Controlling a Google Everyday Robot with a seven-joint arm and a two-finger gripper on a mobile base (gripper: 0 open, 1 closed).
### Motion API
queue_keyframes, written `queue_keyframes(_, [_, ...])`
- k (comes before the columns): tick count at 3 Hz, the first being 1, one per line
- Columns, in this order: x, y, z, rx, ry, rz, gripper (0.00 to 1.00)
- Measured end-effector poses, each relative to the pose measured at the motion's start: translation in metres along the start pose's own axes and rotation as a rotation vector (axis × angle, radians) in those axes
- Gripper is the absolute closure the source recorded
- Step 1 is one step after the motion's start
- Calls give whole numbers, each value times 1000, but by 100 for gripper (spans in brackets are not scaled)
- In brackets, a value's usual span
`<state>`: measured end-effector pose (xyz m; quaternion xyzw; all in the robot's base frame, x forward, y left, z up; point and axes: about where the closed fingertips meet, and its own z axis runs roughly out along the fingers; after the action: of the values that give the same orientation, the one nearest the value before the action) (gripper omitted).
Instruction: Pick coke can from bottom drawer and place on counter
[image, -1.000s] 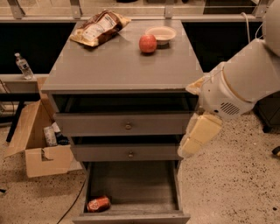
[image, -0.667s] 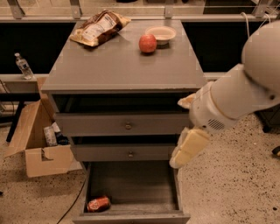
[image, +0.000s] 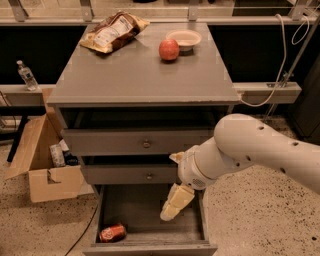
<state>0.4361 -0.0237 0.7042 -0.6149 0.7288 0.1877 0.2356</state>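
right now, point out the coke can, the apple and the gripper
coke can (image: 112, 233): camera view, middle of its red side, front left of the bottom drawer (image: 150, 212)
apple (image: 169, 50): camera view, middle of its skin, on the counter (image: 140, 75)
gripper (image: 171, 209): camera view, its cream lower end, over the bottom drawer

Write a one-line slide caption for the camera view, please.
Gripper hangs over the open bottom drawer, right of the coke can lying in its front-left corner; apple on counter.

White, dark-dotted arm (image: 260, 145); cream pincer (image: 170, 211) over bottom drawer (image: 131, 210).

Plastic-looking pincer (image: 168, 214) over matt bottom drawer (image: 134, 209)
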Motion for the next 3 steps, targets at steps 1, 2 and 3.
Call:
queue_keyframes(1, [0,0,0,0,0,0,0])
queue_keyframes(2, [2,15,76,-95,-65,-38,0])
queue_keyframes(3, [1,28,147,-180,-119,-83,0])
